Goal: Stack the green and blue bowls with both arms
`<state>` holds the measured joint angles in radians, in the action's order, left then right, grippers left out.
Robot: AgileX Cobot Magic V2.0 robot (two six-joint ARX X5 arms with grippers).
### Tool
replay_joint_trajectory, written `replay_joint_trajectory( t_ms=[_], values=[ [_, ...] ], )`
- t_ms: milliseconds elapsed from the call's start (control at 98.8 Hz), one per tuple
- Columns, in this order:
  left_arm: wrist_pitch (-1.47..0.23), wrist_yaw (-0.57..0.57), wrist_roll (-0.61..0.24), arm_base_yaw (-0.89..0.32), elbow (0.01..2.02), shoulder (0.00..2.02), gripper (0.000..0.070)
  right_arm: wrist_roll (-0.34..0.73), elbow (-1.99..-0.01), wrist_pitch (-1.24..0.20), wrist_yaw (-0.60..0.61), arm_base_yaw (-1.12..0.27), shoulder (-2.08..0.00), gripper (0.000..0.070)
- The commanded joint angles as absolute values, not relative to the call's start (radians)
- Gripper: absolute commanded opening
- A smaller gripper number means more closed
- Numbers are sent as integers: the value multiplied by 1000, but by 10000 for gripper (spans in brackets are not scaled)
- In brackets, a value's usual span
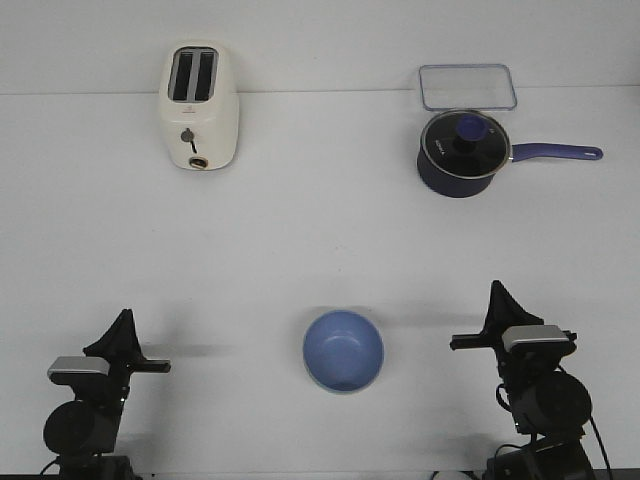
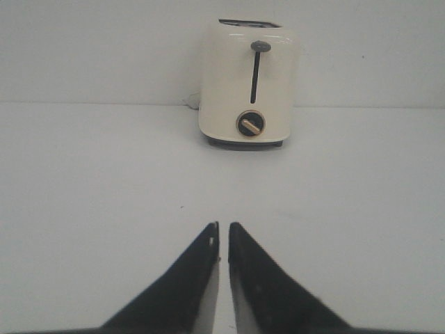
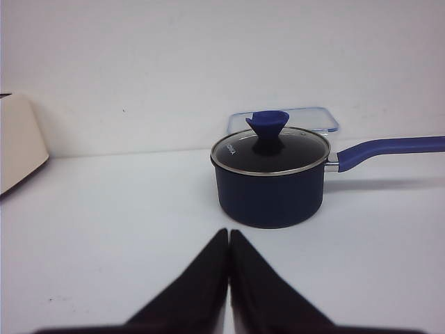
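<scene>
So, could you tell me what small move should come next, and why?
Probably nothing more than opening and retracting: the blue bowl stands alone on the table, and both the left gripper and right gripper sit shut, empty, either side of it.

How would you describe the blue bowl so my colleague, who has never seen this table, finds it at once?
Start at the white table: a cream toaster and a navy saucepan stand along its far edge. On the near side, between the two black arms, sits the blue bowl. It is the only open round dish, pale periwinkle, with no lid or handle.
</scene>
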<state>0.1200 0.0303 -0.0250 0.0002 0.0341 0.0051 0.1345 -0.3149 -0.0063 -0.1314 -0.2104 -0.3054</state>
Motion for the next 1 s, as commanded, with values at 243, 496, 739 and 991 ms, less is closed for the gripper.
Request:
replay_joint_trajectory(
  t_ms=[243,496,739,991],
  values=[
    [133,34,-19,2,14,3,15,127,-315,8,-133,-214,-308,0],
    [133,33,-19,2,14,3,15,127,-315,8,-133,-214,-308,0],
    [133,33,-19,2,14,3,15,121,-315,7,-133,-214,-308,0],
    [133,33,-19,2,14,3,15,-40,-281,1,-83,-161,-210,0]
  ],
)
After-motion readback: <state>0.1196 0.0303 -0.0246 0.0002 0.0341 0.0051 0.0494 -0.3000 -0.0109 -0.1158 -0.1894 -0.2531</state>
